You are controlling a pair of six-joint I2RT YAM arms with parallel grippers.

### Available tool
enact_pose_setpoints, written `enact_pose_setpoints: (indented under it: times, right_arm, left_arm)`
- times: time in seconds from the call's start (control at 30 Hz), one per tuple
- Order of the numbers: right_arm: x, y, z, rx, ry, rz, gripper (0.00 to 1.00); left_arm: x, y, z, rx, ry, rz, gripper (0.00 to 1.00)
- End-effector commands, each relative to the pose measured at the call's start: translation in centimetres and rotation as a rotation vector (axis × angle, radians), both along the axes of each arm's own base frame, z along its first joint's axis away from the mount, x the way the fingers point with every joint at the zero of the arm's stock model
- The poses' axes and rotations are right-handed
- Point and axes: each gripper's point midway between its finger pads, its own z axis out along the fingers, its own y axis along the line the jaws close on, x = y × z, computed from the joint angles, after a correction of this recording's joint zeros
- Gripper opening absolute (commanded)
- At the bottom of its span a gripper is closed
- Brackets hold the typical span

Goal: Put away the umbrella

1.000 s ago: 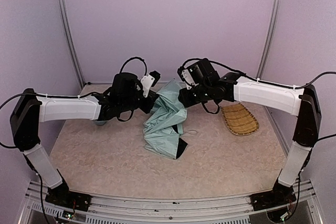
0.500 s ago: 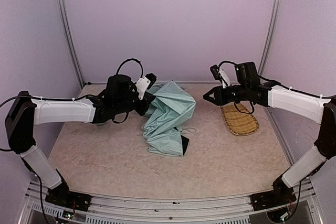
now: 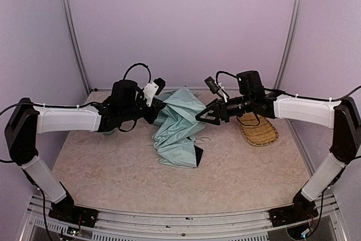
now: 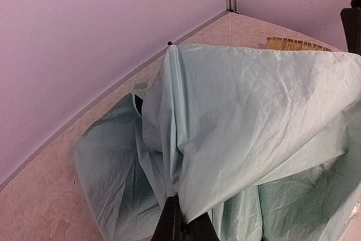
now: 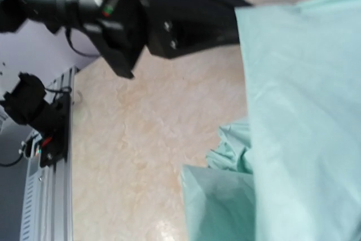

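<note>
The umbrella (image 3: 179, 128) lies half-collapsed in the middle of the table, pale mint-green fabric with a black underside showing at its near corner. My left gripper (image 3: 159, 109) is at its left upper edge. In the left wrist view my left gripper (image 4: 180, 225) is shut on a fold of the umbrella fabric (image 4: 248, 117). My right gripper (image 3: 201, 117) points left, just off the umbrella's right edge, and looks open and empty. Its fingers do not show in the right wrist view, where the fabric (image 5: 304, 111) fills the right side. The shaft and handle are hidden.
A woven straw tray (image 3: 258, 128) lies on the table right of the umbrella, under the right arm; it also shows in the left wrist view (image 4: 296, 43). The back wall is close behind both grippers. The left arm's black wrist (image 5: 169, 21) crosses the top of the right wrist view.
My right gripper let go of the umbrella's top, swung away to the right, and has now come back left to the umbrella's right edge. My left gripper kept its hold on the fabric.
</note>
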Motion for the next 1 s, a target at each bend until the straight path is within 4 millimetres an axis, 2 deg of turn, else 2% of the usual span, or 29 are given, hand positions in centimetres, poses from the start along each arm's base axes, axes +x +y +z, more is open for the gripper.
enact_pose_setpoints:
  times: [0.0,0.07,0.1,0.13,0.2,0.27,0.4,0.47,0.57,0.77,0.9,0.97]
  right_arm:
    - [1.0,0.8,-0.9,-0.026,0.002,0.009,0.71]
    - [1.3,0.8,-1.0,-0.033,0.002,-0.006,0.7]
    - [1.2,0.8,-1.0,-0.029,0.002,-0.001,0.66]
    - [1.0,0.9,-0.8,-0.017,0.005,0.013,0.53]
    - [0.2,1.4,-0.1,0.021,0.004,0.059,0.19]
    - [-1.7,2.2,1.2,0.062,-0.029,0.159,0.02]
    - [-8.1,3.6,5.5,0.199,-0.151,0.443,0.0]
    - [-8.9,3.7,7.0,0.234,-0.207,0.469,0.0]
    - [-6.9,4.0,7.6,0.231,-0.239,0.37,0.0]
    - [0.7,3.9,5.3,0.205,-0.123,0.121,0.0]
    - [4.4,4.0,5.0,0.232,-0.127,0.036,0.0]
    - [7.2,3.8,3.8,0.214,-0.139,-0.054,0.0]
  left_arm:
    - [-0.5,-0.1,1.3,-0.066,-0.01,-0.04,0.0]
    - [-0.5,0.0,1.2,-0.063,-0.009,-0.04,0.0]
    - [-0.6,0.1,1.1,-0.063,-0.007,-0.043,0.0]
    - [-0.6,0.1,1.0,-0.068,-0.003,-0.045,0.0]
    - [-0.8,-0.2,0.7,-0.082,0.01,-0.072,0.0]
    - [-0.6,-0.3,-0.2,-0.097,0.035,-0.098,0.0]
    - [-0.6,-1.2,-2.4,-0.085,0.099,-0.16,0.0]
    - [-1.5,-2.0,-3.2,-0.089,0.126,-0.228,0.0]
    - [-3.2,-2.9,-4.6,-0.093,0.17,-0.328,0.0]
    - [-4.8,-3.4,-8.6,-0.058,0.282,-0.415,0.0]
    - [-6.5,-4.8,-10.3,-0.039,0.338,-0.532,0.0]
    - [-7.3,-5.4,-10.8,-0.029,0.346,-0.59,0.0]
